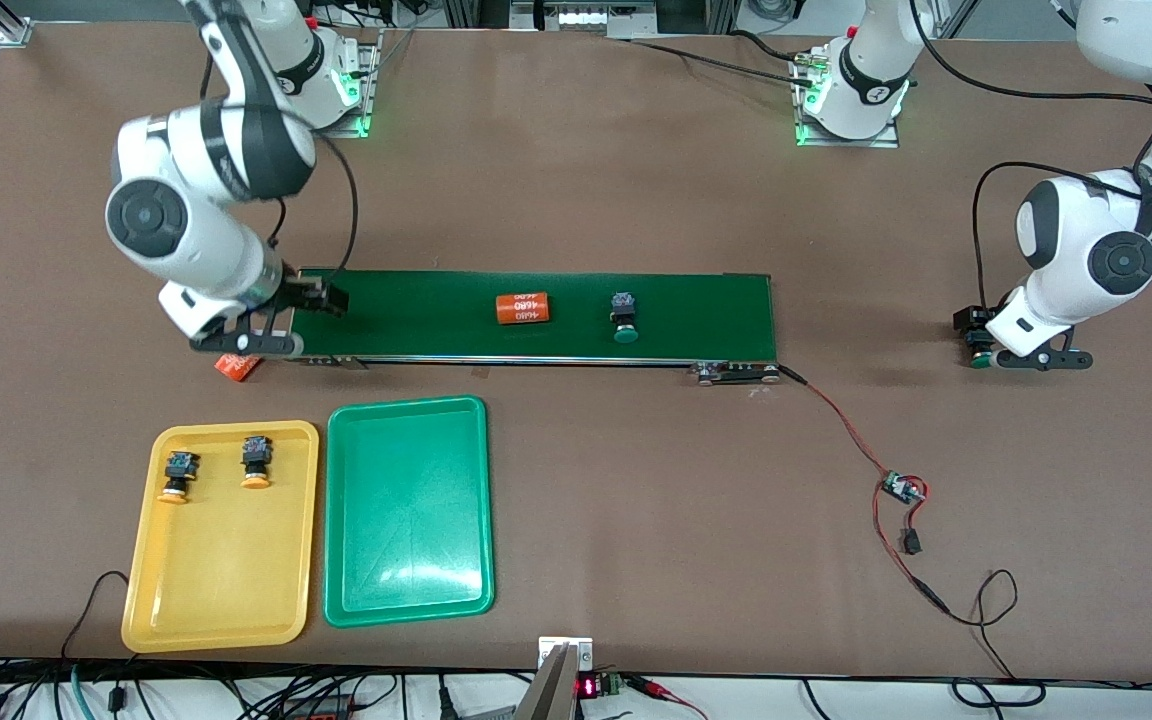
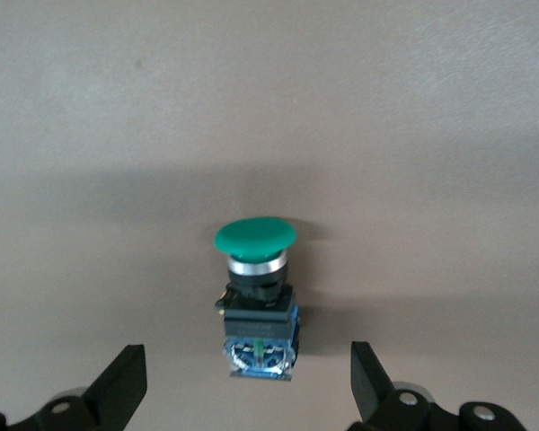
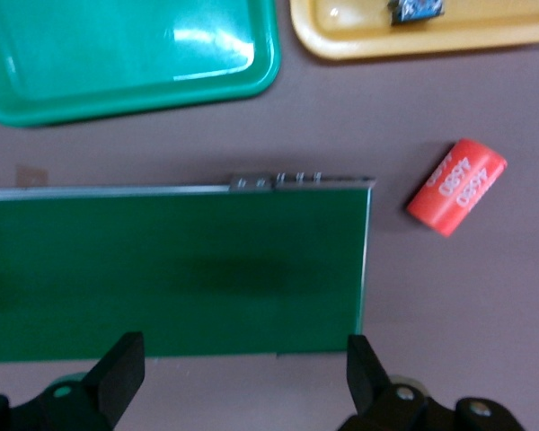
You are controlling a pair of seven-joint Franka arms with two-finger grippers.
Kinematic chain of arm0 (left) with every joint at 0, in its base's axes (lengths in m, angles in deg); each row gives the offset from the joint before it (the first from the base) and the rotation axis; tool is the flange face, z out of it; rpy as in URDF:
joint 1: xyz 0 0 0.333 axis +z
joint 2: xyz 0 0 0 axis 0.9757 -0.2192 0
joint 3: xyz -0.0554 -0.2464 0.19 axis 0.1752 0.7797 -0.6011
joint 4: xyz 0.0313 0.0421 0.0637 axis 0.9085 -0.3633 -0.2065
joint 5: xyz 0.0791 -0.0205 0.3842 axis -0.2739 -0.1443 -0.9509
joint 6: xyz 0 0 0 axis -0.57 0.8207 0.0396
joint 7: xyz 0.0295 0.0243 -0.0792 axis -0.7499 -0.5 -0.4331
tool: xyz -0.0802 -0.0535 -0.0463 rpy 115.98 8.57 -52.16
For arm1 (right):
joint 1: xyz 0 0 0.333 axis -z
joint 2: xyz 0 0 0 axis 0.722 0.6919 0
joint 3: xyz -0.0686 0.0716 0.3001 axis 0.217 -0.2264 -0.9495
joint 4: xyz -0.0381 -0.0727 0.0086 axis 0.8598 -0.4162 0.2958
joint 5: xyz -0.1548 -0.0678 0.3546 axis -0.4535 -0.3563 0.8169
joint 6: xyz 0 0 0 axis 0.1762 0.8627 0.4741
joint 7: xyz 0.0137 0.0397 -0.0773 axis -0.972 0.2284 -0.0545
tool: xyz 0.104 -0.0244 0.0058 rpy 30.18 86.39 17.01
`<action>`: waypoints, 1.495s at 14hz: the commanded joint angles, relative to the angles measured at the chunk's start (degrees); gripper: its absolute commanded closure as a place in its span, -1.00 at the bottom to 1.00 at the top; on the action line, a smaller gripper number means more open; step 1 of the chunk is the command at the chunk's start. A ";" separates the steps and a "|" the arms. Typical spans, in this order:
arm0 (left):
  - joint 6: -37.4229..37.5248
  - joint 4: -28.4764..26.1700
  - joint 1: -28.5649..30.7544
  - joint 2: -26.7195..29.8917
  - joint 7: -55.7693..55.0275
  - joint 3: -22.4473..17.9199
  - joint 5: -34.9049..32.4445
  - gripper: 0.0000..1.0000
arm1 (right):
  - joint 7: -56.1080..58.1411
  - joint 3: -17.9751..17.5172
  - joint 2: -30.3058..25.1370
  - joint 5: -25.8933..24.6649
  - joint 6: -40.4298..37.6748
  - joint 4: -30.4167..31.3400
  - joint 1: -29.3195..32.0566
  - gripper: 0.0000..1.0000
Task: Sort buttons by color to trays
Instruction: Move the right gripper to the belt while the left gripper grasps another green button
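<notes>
Green button (image 2: pixel 257 301): one push-button switch lying on its side on the brown table (image 2: pixel 269 108). Round green cap, silver collar beneath it, black body, blue base with a small green mark at the end. It sits apart from both fingers, in line with the gap between them, base end toward the gripper, cap pointing away. A soft shadow falls on the table around the cap. Left gripper (image 2: pixel 249 388): two black fingers (image 2: pixel 121 382) spread wide, one to each side of the button's base, neither touching it, nothing held.
</notes>
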 commanded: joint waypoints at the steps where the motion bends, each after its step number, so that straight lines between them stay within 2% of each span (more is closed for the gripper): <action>1: -3.00 0.00 0.97 -3.06 5.34 -0.25 5.59 -1.00 | -2.88 0.21 -1.15 0.30 -0.91 1.67 -3.41 -1.00; 3: -2.91 -0.09 0.97 -3.33 7.63 -0.25 8.06 -0.97 | -6.21 0.13 -1.93 0.30 -0.91 2.81 -5.44 -1.00; 4: -3.00 0.00 1.05 -3.94 8.33 -0.25 8.68 -0.86 | -7.88 0.21 -2.29 0.30 -1.26 2.99 -7.02 -1.00; 5: -3.00 0.00 1.06 -4.29 8.51 -0.25 9.55 -0.71 | -8.42 0.21 -2.38 0.22 -2.31 2.99 -7.29 -1.00; 7: -2.91 0.00 0.97 -4.47 9.48 -0.25 10.18 -0.18 | -8.43 0.21 -1.94 0.30 -2.14 2.99 -7.47 -1.00; 9: -2.21 0.18 0.97 -4.39 9.48 -0.25 10.62 0.20 | -8.43 0.21 -2.37 0.30 -2.49 2.73 -7.30 -1.00; 12: 3.65 1.66 0.44 -2.47 9.31 -0.16 10.71 0.47 | -10.52 0.13 0.60 0.39 3.02 2.46 -9.92 -1.00; 14: 13.64 5.86 0.09 -0.70 8.96 0.19 10.71 0.56 | -14.91 0.13 3.15 0.39 6.80 2.46 -12.11 -1.00; 16: 26.03 12.53 -0.79 -0.61 8.87 1.07 13.59 0.56 | -19.13 0.13 4.65 0.39 9.88 2.29 -14.23 -1.00; 18: 35.63 17.56 -1.05 -0.61 8.69 4.04 14.31 0.55 | -20.64 -0.05 5.53 3.18 12.70 2.11 -15.73 -1.00; 19: 38.20 19.14 -1.05 -0.61 7.99 5.89 15.61 0.56 | -20.82 -0.05 5.97 6.16 13.84 1.68 -16.60 -1.00; 21: 39.80 20.65 -1.32 -0.61 3.61 10.10 17.56 0.52 | -20.73 -0.05 6.67 7.33 15.17 1.15 -17.75 -1.00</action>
